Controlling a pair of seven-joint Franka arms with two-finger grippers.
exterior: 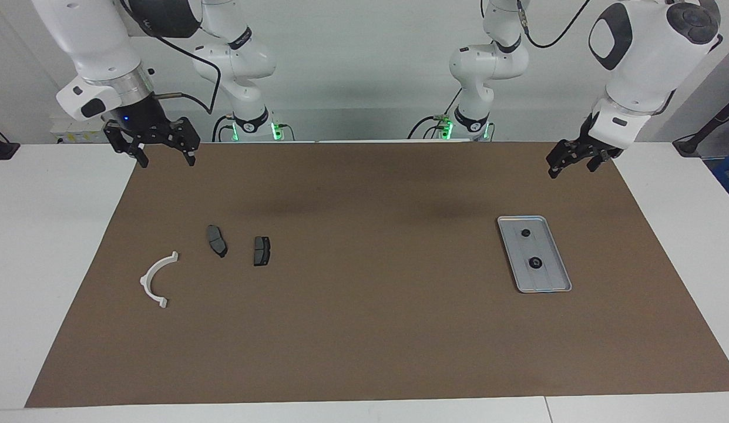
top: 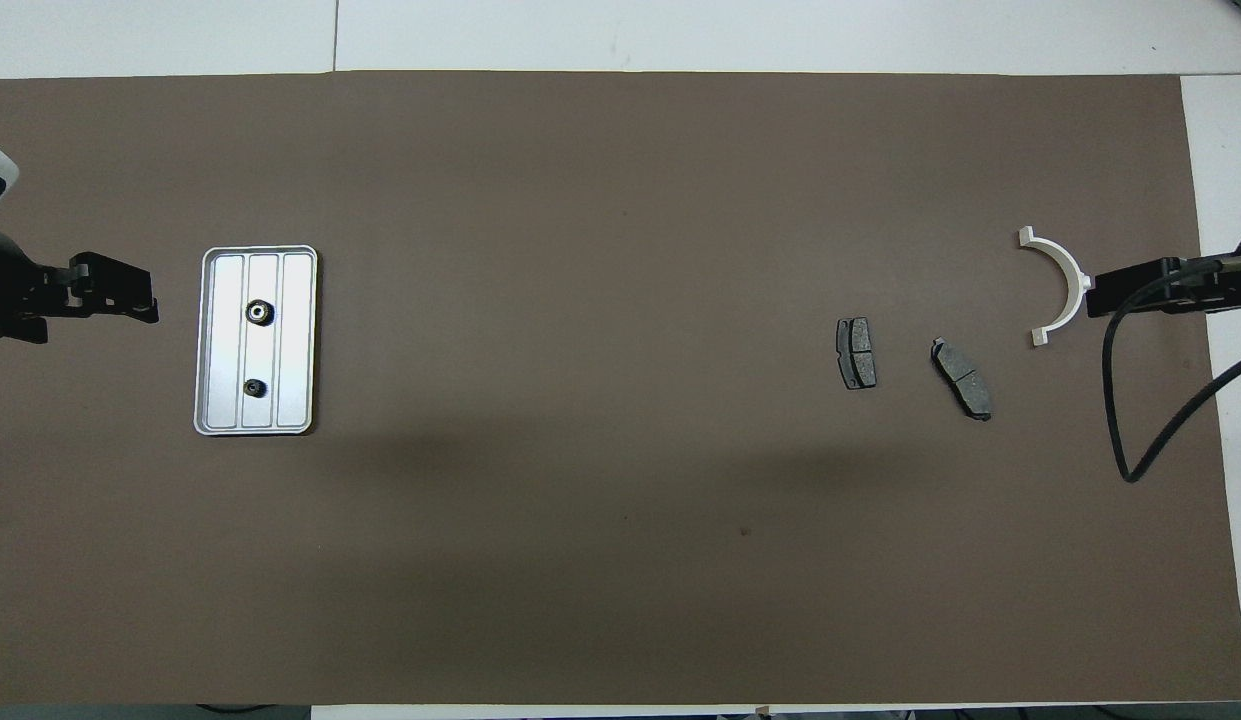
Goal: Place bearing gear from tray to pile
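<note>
Hovering beside flat ridged silver-grey metal tray, left gripper – fingers open, empty – nearer arm; two small black round gears in tray; right gripper open, waiting.

Silver ridged tray lies flat, holding two small dark bearing gears. White bracket and two dark pads form the pile
</note>
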